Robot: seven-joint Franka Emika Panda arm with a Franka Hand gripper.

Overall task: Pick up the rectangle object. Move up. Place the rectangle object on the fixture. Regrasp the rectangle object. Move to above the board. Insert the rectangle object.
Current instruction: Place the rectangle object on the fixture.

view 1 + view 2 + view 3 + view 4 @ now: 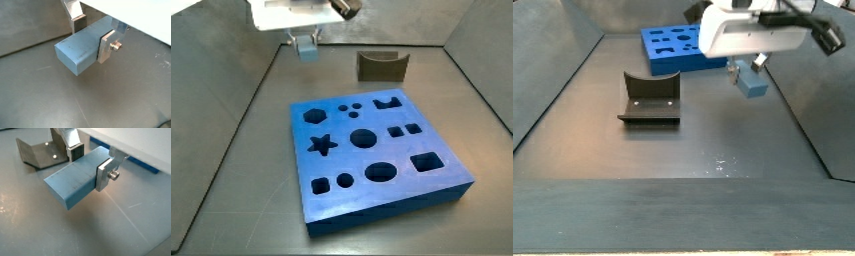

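Pale blue and plain, the rectangle object (79, 51) sits squarely between the gripper's (92, 34) two silver fingers (106, 46), the plates pressed flat against its opposite long faces, so the jaws are clenched on it near its middle while part of the block juts out free on each side of them. In both wrist views it hangs clear above the grey floor (40, 100), touching nothing below. In a side view the gripper (748, 72) carries the block (752, 84) in the air to one side of the fixture (649, 101), well apart from it, with the board (676, 47) lying farther back. In a side view the board (372, 155) lies flat, its shaped holes all open.
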